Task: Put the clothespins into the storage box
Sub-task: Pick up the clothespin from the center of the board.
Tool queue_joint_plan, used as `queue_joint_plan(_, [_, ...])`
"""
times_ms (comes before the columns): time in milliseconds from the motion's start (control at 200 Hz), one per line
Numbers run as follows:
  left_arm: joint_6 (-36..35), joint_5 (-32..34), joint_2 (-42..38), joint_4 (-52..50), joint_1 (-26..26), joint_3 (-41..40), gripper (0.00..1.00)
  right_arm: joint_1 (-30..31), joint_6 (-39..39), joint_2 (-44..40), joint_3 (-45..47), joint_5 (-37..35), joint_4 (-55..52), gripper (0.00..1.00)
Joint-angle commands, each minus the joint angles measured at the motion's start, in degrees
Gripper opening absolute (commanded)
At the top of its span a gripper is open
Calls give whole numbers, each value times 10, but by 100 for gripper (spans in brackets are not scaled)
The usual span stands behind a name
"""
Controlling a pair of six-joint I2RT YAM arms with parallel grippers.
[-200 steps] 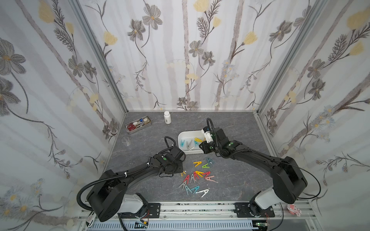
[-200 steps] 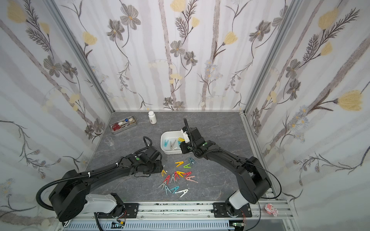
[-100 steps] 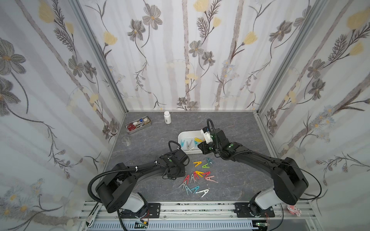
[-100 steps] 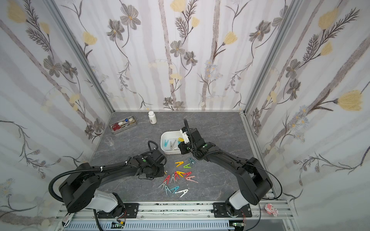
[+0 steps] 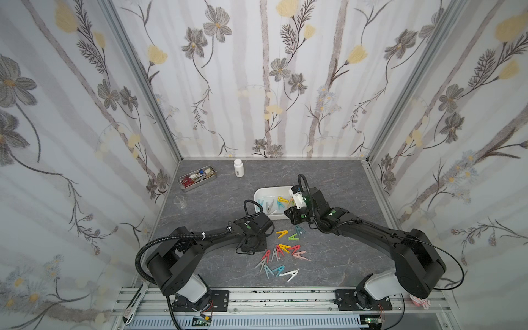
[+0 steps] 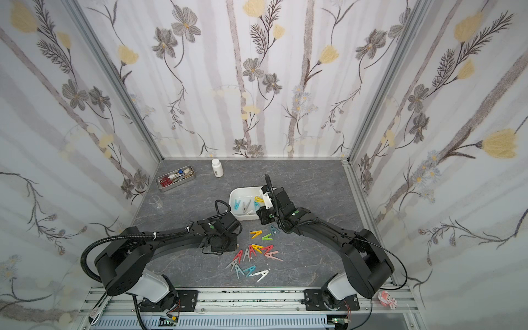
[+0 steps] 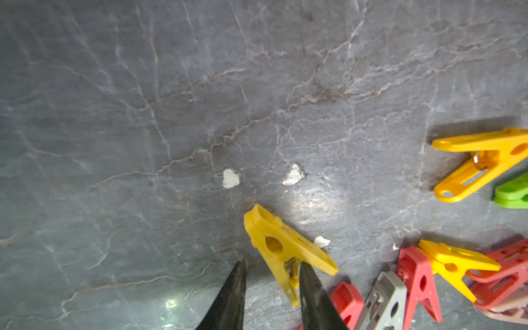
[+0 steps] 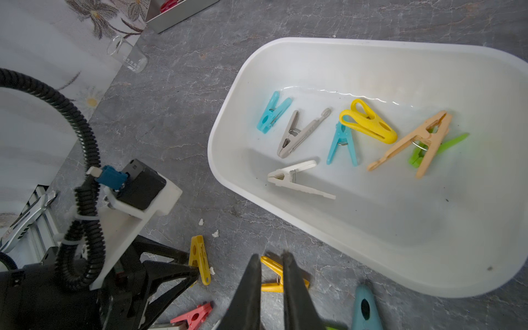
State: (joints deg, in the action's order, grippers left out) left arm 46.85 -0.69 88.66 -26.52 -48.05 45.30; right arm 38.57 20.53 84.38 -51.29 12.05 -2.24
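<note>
Left wrist: claw (image 7: 271,288) astride yellow clothespin (image 7: 285,251)

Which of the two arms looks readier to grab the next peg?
The left. Its gripper already straddles a yellow clothespin on the table, while the right gripper hangs nearly closed beside the storage box, holding nothing.

A grey metal tray (image 5: 197,178) of tools, a white bottle (image 5: 238,167) and a clear beaker (image 5: 180,201) stand on the grey marbled surface (image 5: 337,257).
</note>
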Motion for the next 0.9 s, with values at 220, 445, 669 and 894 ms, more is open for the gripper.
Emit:
queue_joint_plan(220, [4, 14, 9, -23, -10, -3, 24, 0, 2, -9, 5, 0, 26, 17])
queue_joint_plan(445, [0, 21, 9, -28, -12, -2, 13, 0, 2, -16, 5, -4, 20, 17])
queue_joint_plan(669, [-7, 25, 4, -27, -12, -2, 10, 1, 8, -19, 5, 0, 18, 17])
queue_joint_plan(894, [-18, 20, -22, -24, -10, 5, 10, 1, 11, -20, -2, 2, 14, 17])
